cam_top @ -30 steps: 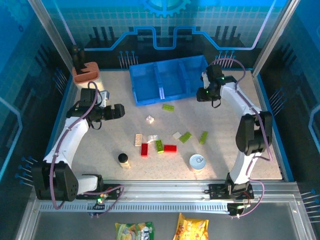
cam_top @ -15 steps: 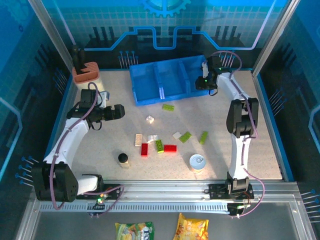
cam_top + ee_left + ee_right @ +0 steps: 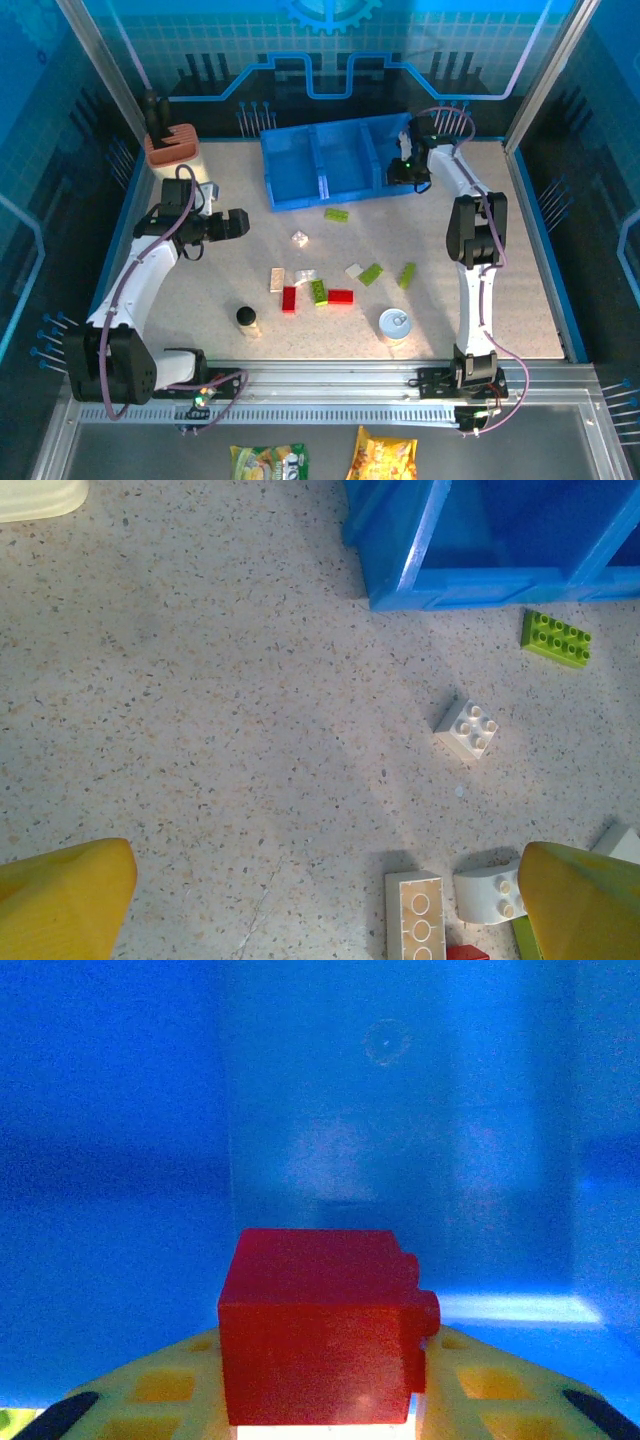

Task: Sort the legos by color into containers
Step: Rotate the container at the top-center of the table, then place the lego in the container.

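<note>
I find the overhead view evenly lit, blue-tinted at the edges — shadows on the table [image 3: 220, 280] soft. Left wrist view sharp, its yellow fingers [image 3: 60, 895] blurred. Right wrist: red brick [image 3: 320, 1325] soft-edged — backdrop hazy blue.

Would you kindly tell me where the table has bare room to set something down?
Free: the strip between the right arm and the table's right edge; the patch between left gripper and bottle. Crowded: the bricks between tray and tin can.

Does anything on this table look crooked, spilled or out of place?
The blue bin tray sits skewed on the table, not square to its edges. Nothing looks spilled; tin can and black-capped bottle stand upright.
</note>
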`<state>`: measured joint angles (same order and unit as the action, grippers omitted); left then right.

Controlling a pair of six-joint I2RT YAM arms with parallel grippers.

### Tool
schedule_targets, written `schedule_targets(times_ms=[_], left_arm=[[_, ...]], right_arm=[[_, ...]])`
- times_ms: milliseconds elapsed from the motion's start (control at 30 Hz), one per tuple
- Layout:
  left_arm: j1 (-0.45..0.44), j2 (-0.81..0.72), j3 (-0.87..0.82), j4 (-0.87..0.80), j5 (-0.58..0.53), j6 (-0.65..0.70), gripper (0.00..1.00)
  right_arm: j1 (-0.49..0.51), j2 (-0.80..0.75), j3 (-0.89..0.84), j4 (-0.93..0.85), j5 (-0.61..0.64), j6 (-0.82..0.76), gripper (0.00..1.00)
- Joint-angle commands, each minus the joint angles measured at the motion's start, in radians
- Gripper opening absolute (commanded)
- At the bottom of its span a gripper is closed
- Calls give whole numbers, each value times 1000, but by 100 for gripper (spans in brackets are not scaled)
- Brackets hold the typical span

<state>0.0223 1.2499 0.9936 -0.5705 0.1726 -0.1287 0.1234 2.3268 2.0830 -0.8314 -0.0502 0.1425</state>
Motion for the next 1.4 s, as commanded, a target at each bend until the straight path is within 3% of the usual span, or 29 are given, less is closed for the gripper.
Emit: schedule_targets(times_ms=[0, 233, 567, 933, 1167, 1367], left_arm=[[5, -24, -12, 7, -3, 6, 99], [5, -23, -10, 4, -2, 7, 99], [5, -22, -6, 0, -6, 10, 99], [5, -26, -7, -1, -10, 11, 99], [6, -26, -7, 1, -5, 8, 99], [5, -26, -6, 3, 2, 6, 99]], right_arm=[[29, -45, 6, -120, 4, -23, 39], [47, -77, -32, -143, 23, -17, 40], [24, -6, 71, -128, 90, 4, 44], [28, -34, 100, -145, 107, 15, 56], [49, -155, -10, -122, 118, 34, 56], [68, -327, -244, -15, 111, 120, 56]])
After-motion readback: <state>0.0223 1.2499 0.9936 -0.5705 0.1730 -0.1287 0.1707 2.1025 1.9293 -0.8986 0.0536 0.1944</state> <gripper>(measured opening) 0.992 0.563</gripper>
